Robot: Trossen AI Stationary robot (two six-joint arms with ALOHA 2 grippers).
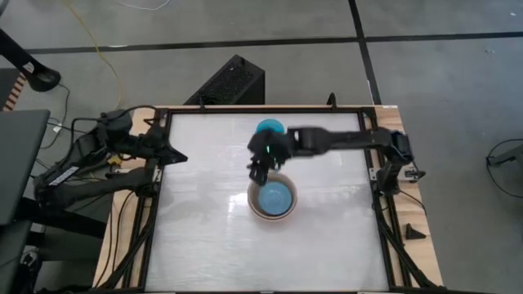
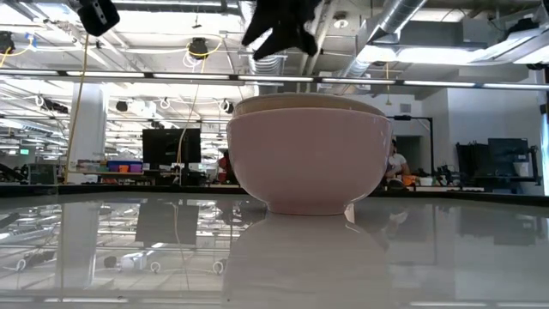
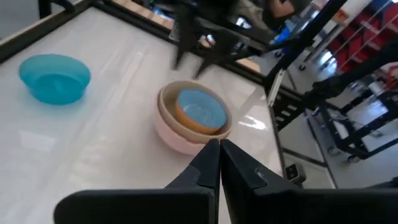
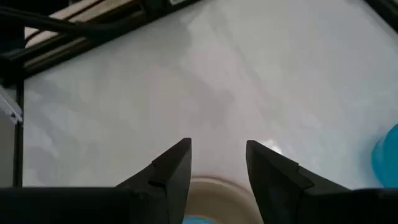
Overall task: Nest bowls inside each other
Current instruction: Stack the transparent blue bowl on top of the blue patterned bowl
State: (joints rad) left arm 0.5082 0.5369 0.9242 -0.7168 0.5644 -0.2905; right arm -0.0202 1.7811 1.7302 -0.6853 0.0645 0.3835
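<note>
A stack of nested bowls [image 1: 272, 198] stands on its base near the table's middle. The pale pink bowl [image 2: 309, 163] is outermost, a grey-beige bowl [image 3: 166, 99] sits inside it, and a light blue bowl [image 3: 199, 106] is innermost. A teal bowl [image 1: 269, 127] stands alone on the table beyond the stack, partly under the right arm. My right gripper [image 1: 260, 171] hovers open above the stack's far left rim, with nothing between its fingers [image 4: 174, 165]. My left gripper [image 3: 219, 152] is shut and empty, raised over the table's left edge [image 1: 176, 157].
A black frame [image 1: 155, 204] rims the white tabletop. A black box [image 1: 233, 80] stands beyond the far edge, and a small dark wedge [image 1: 414, 231] lies off the right rail. The low view shows a person [image 2: 396, 163] in the room behind.
</note>
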